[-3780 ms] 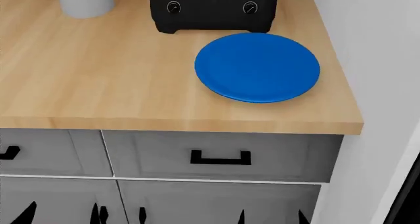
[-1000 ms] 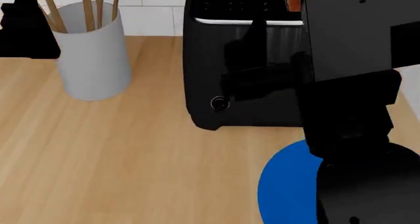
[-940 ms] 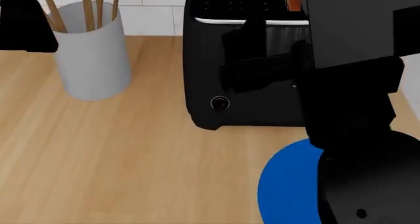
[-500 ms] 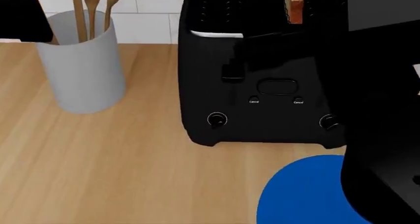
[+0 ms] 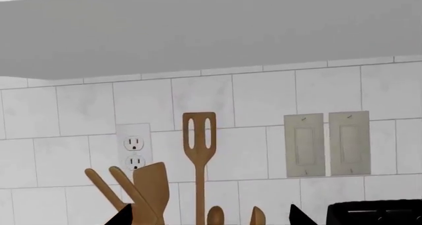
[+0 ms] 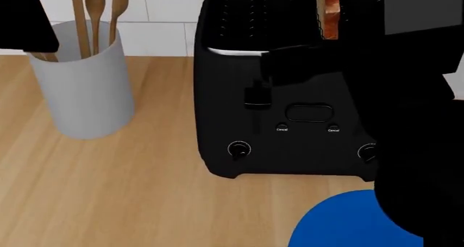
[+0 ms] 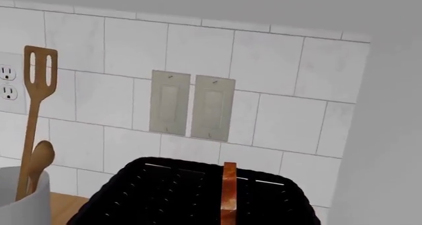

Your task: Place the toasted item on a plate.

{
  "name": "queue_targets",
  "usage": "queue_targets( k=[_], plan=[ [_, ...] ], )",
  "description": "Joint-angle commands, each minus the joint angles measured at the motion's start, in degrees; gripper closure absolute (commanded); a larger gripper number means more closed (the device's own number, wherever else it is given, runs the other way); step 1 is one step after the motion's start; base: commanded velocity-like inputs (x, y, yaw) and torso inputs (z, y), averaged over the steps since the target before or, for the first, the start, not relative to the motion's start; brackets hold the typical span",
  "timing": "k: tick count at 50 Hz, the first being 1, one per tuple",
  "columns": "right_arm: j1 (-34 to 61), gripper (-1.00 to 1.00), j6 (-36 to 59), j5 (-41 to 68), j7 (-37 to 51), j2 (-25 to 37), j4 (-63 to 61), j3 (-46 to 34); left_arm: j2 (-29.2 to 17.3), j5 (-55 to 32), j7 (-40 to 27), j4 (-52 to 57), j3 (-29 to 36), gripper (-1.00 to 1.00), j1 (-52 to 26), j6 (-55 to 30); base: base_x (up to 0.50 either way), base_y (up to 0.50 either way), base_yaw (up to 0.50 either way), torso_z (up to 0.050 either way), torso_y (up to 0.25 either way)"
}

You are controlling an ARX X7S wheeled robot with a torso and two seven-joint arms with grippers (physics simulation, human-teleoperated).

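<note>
The toasted item (image 6: 330,11) is a slice with an orange-brown crust. It stands upright in a right-hand slot of the black toaster (image 6: 290,122). The right wrist view shows it edge-on (image 7: 229,193) in the toaster top (image 7: 165,195). The blue plate (image 6: 340,225) lies on the counter in front of the toaster, partly hidden by my right arm (image 6: 413,122). A dark part of that arm reaches over the toaster front below the slice; its jaws do not show. My left gripper (image 5: 211,220) is open, high near the utensil holder.
A grey holder (image 6: 83,89) with wooden utensils (image 6: 94,16) stands left of the toaster on the wooden counter (image 6: 108,192). A tiled wall with an outlet (image 5: 134,153) and switch plates (image 7: 191,106) is behind. My left arm (image 6: 25,19) shows at the upper left.
The head view has shifted, so the toaster's front and the slice show more fully. My right arm is still at the right edge, partly covering the toaster's right knob.
</note>
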Motion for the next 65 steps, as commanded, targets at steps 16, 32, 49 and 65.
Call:
queue_targets(
  k=[16,32,49,65],
  plan=[
    [-0.5,-1.0,-4.8,0.0,-3.6,1.5,4.5,-2.3,-0.7,-1.3,-0.8,0.1,-0.1,-1.0,0.5,0.4,0.02,0.0,0.0,0.0,0.0],
    [-0.3,-1.0,-4.0,0.5,-1.8,1.5,4.5,-2.3,-1.1,-2.2,-1.1,0.3,-0.1,-1.0,1.0,0.8,0.16,0.0,0.0,0.0,0.001],
    [4.2,-1.0,-5.3,-1.8,-3.8,1.7,13.3,-6.4,-1.7,-2.7,-2.3,3.9,0.3,-1.0,2.4,0.7,0.0,0.0,0.0,0.0,0.0],
    [10.0,-1.0,-12.4,-9.7,-9.9,2.0,30.8,-15.4,-2.3,-3.7,-2.2,4.4,-0.3,-1.0,4.1,1.5,0.0,0.0,0.0,0.0,0.0]
  ],
)
